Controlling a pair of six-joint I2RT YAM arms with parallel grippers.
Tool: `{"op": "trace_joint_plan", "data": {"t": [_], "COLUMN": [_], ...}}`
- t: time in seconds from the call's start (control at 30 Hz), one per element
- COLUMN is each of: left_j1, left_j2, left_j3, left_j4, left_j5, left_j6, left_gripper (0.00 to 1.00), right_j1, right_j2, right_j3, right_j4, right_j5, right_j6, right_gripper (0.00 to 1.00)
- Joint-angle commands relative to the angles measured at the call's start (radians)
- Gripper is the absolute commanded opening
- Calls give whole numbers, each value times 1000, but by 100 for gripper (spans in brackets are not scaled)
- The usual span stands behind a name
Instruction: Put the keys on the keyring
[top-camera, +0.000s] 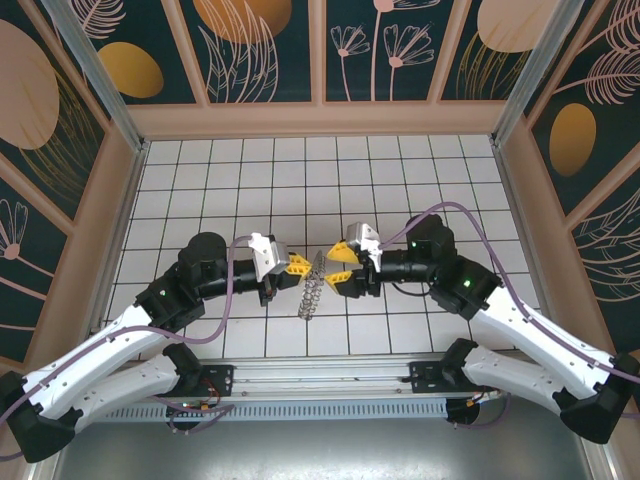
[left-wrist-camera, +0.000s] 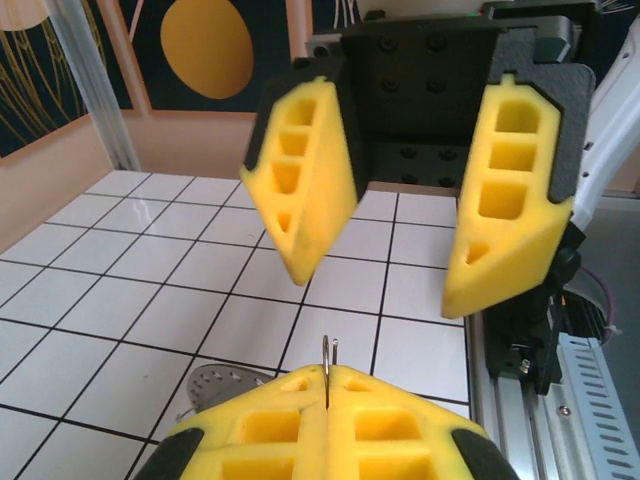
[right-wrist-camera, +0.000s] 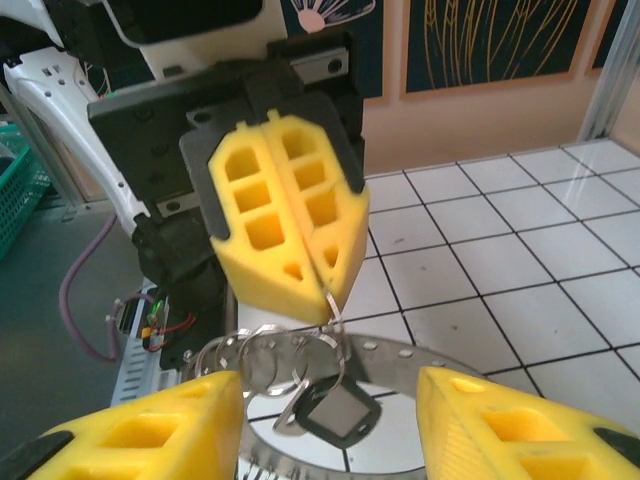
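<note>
My left gripper (left-wrist-camera: 328, 378) is shut on the top of a thin wire keyring (left-wrist-camera: 328, 352). In the right wrist view the keyring (right-wrist-camera: 331, 305) hangs from those shut yellow fingers (right-wrist-camera: 285, 215), carrying a black-headed key (right-wrist-camera: 342, 410) and several linked metal rings (right-wrist-camera: 250, 352). My right gripper (right-wrist-camera: 330, 388) is open, a finger on each side of the hanging bunch, touching none of it. From above, the left gripper (top-camera: 297, 268) and right gripper (top-camera: 337, 270) face each other closely, the keys (top-camera: 311, 287) dangling between them.
A large perforated metal band (right-wrist-camera: 455, 352) hangs above the white tiled table (top-camera: 300, 180) with the keys; its edge (left-wrist-camera: 215, 385) shows beside my left fingers. The aluminium rail (top-camera: 330, 375) and the arm bases run along the near edge.
</note>
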Motion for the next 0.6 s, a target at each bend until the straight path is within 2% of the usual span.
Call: {"op": "trace_joint_plan", "data": {"t": [0.0,0.3,0.57], "left_j1": [-7,-6,-7], "left_j2": [0,-10,-17], "left_j3": [15,1,-23], "left_j4": [62,93,130], "left_j5": [53,65,57], "left_j6": [-20,-38,-54], "left_gripper": [0,0,0], "right_j1": [7,7,7], "right_j2": [10,66,85], "right_j3": [-25,-40,-47], "right_j4": [112,178,194], "right_j5": [-15,-42,-63], "right_j6": [21,26,23], "right_gripper": [49,43,32]}}
